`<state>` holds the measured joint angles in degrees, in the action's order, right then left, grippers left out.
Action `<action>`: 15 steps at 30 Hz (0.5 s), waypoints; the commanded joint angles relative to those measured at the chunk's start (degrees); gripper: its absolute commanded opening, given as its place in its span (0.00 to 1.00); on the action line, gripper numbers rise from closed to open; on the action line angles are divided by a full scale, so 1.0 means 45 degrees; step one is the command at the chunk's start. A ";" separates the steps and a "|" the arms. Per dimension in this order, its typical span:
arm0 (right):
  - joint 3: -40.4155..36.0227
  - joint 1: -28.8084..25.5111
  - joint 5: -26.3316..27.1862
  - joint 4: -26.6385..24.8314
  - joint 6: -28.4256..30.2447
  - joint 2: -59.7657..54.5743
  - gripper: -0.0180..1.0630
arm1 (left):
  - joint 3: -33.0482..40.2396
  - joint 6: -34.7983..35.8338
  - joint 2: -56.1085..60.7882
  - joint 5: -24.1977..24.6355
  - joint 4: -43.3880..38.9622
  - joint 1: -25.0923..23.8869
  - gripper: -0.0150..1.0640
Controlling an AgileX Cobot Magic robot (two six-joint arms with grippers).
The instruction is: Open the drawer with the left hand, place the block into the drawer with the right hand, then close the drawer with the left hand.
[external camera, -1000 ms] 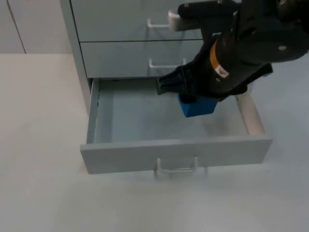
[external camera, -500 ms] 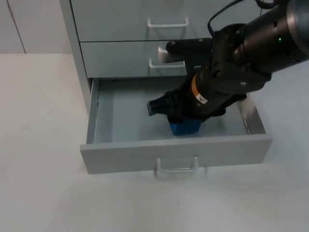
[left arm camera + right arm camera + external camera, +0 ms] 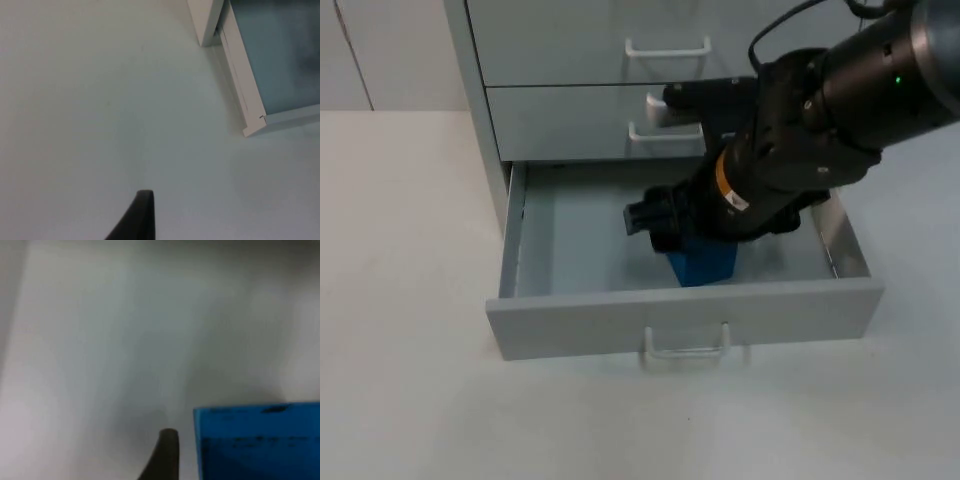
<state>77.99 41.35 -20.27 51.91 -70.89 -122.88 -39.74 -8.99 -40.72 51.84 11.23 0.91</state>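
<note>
Right gripper [image 3: 672, 232]: jaws releasing 1 blue block [image 3: 703, 262], low inside the open drawer [image 3: 575, 240]. Block: smooth, box-shaped. Cabinet [image 3: 560, 60]: grey, 3 drawers, 3 white wire handles. Left gripper [image 3: 137, 220]: over bare table [image 3: 100, 100] beside the drawer; jaws open.

I am looking at the right arm [image 3: 820, 110], and it is showing as a bulky black body of rounded, cylindrical segments with a slightly glossy shell. A narrow orange band with a small white mark is wrapping around the wrist section, and a tiny green light is glowing on the far upper housing. A pale grey-white piece is sticking out at the arm's far left side. The right gripper [image 3: 665, 225] is appearing black and blocky. In both wrist views I am seeing one dark, tapering fingertip [image 3: 165, 452], the left one [image 3: 135, 217] matte black with a rounded end.
</note>
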 commanded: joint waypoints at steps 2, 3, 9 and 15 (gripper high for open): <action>0.0056 0.0148 -0.0651 -0.0897 0.0265 0.0858 0.73 | 0.0031 0.0050 0.0097 0.0026 -0.0071 -0.0060 0.99; 0.0056 0.0159 -0.0964 -0.1266 0.0737 0.1094 0.73 | 0.0031 0.0050 0.0097 -0.0026 -0.0064 -0.0060 0.99; 0.0056 0.0826 -0.2878 -0.3529 0.3561 0.1860 0.72 | 0.0031 0.0050 0.0097 -0.0026 -0.0086 -0.0060 0.99; 0.0028 0.1164 -0.4254 -0.5466 0.5934 0.2278 0.72 | 0.0031 0.0050 0.0097 -0.0026 -0.0086 -0.0060 0.99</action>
<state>77.99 46.32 -37.29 29.96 -47.66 -113.74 -39.74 -8.99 -40.72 51.84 11.19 0.91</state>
